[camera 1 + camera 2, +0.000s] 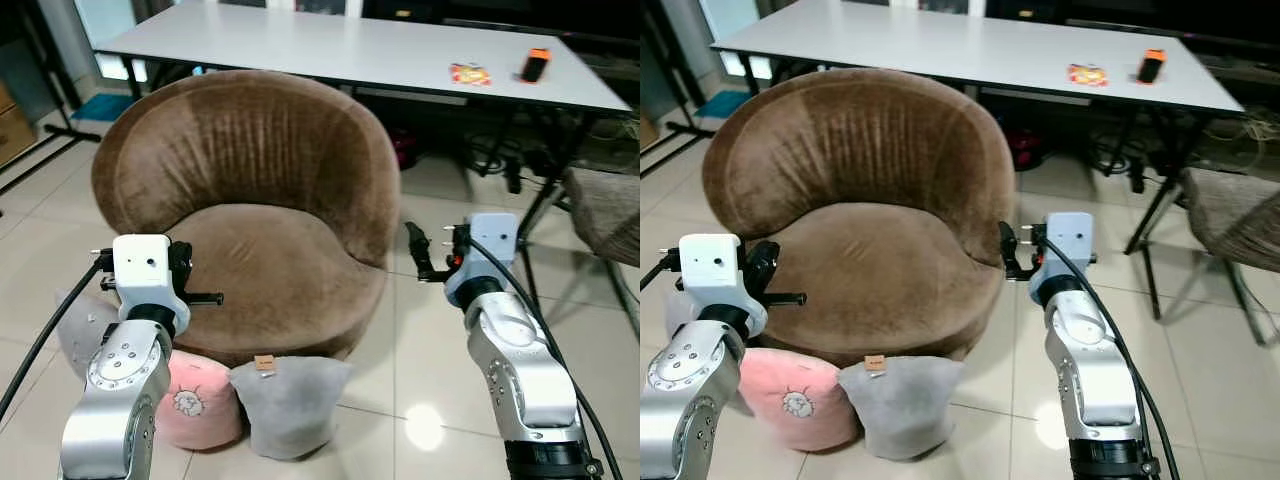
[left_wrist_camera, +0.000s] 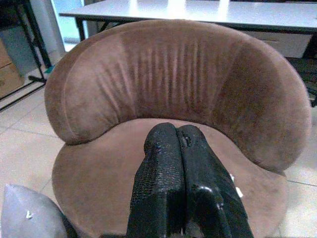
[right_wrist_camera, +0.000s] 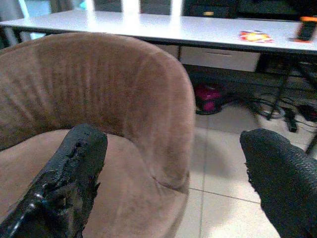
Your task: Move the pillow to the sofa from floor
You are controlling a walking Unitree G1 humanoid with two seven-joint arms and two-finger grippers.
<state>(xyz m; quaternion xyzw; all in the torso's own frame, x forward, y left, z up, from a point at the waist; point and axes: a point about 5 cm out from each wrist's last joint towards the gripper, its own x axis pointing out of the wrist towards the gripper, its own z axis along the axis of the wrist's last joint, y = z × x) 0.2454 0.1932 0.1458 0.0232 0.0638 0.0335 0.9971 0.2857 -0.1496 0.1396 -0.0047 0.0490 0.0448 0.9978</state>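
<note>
A pink pillow point(image 1: 202, 402) with a small drawing lies on the floor against the front of the brown round sofa chair point(image 1: 250, 190). Next to it lies a grey pillow point(image 1: 290, 402), and another grey pillow point(image 1: 82, 328) lies at the chair's left side. My left gripper point(image 2: 177, 131) is shut with nothing in it; it is held over the pink pillow and points at the chair's seat. My right gripper point(image 3: 173, 163) is open and empty beside the chair's right edge, above the tiles.
Behind the chair stands a long white table point(image 1: 330, 45) carrying a snack packet point(image 1: 469, 73) and an orange-black object point(image 1: 537, 64). Cables and a pink item lie under it. A woven seat point(image 1: 605, 212) is at the right. Bare tiled floor point(image 1: 420, 400) lies under my right arm.
</note>
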